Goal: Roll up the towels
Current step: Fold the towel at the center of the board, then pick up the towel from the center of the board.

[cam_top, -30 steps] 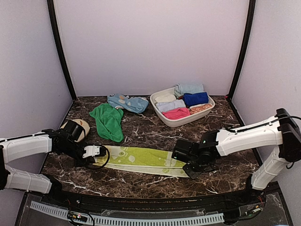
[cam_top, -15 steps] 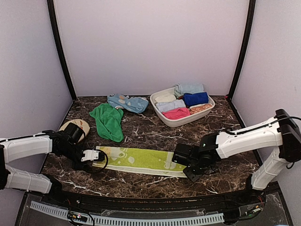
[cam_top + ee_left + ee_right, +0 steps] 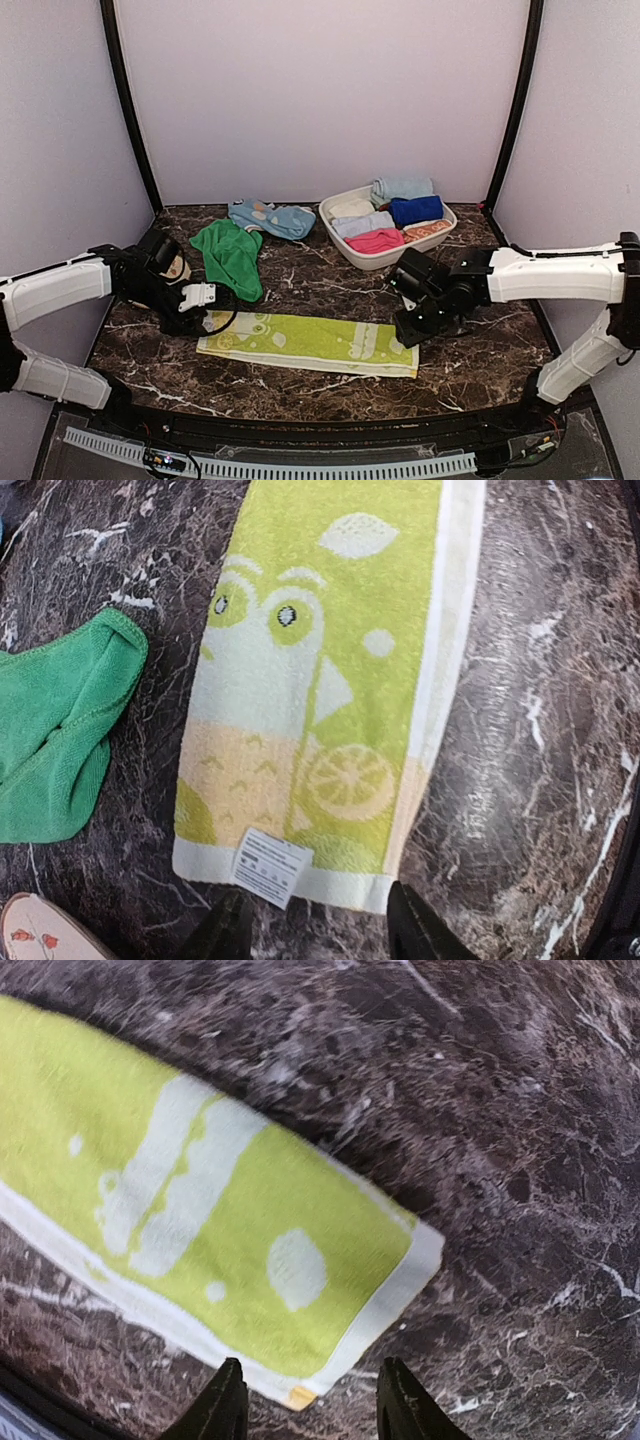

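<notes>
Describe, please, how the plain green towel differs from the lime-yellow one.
The green towel is plain and lies crumpled in a heap; the lime-yellow towel is printed with pale shapes and lies flat in a long strip. The green towel sits farther back on the left, the lime-yellow towel nearer the front. Both rest on the marble table, unrolled.

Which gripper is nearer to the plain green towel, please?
Left. The left gripper hovers just beside the near edge of the green towel; the right gripper is well off to the right, at the right end of the lime towel.
</notes>
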You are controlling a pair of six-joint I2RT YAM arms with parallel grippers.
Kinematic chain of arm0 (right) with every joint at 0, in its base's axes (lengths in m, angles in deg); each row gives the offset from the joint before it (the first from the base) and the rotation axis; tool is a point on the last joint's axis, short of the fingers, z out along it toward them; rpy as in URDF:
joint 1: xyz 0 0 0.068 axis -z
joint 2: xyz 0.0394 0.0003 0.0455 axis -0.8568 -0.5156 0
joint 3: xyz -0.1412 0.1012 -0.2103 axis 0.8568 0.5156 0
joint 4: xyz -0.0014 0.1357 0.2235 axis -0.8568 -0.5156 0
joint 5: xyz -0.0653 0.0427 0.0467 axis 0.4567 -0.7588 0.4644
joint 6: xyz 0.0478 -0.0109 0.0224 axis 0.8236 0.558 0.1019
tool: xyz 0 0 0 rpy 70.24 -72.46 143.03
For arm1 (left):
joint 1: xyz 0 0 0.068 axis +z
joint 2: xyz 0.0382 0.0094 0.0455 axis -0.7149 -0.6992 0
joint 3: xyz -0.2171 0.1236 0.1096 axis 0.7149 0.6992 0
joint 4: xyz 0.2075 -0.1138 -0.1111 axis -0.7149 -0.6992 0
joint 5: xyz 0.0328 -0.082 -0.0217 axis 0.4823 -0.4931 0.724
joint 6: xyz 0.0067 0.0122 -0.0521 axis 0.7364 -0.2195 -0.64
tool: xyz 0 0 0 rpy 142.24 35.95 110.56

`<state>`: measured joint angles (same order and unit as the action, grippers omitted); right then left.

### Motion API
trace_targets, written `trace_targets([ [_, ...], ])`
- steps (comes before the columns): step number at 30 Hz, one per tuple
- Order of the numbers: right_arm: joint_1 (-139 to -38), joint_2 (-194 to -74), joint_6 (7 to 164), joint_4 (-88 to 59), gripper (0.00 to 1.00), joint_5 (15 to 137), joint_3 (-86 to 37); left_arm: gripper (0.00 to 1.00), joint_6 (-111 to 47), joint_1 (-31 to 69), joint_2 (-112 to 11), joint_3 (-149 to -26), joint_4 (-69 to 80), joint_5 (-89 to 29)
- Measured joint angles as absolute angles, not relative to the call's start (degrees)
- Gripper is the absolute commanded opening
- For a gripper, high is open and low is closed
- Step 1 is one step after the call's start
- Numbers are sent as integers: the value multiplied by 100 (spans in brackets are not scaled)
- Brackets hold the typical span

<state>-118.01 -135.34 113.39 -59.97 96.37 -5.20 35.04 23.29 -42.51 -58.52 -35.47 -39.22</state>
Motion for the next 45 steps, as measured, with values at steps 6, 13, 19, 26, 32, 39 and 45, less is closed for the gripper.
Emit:
trace_targets([
  [6, -10909, -14056, 11319, -5514, 61, 9405, -428, 45, 2984, 2324, -5105, -5653, -2417, -3605],
  [13, -10690, -14286, 11333, -5103, 61, 9075, 88, 45, 2975, 2324, -5273, -5067, -1838, -3277],
  [19, -10555, -14295, 11326, -4863, 58, 8872, 280, 46, 3071, 2324, -5118, -4848, -1621, -3243],
  [26, -10456, -14498, 11175, -4758, 53, 8764, 95, 49, 3181, 2324, -4795, -4752, -1936, -3516],
  [32, -10393, -14675, 10963, -4609, 34, 8618, -72, 49, 3172, 2324, -4758, -4813, -2266, -3559],
  [39, -10369, -14699, 10976, -4314, 0, 8194, -23, 52, 3170, 2388, -4592, -5191, -2511, -3500],
  [45, -10321, -14684, 11031, -4373, 0, 8082, -28, 52, 3185, 2460, -4469, -5288, -2520, -3483],
])
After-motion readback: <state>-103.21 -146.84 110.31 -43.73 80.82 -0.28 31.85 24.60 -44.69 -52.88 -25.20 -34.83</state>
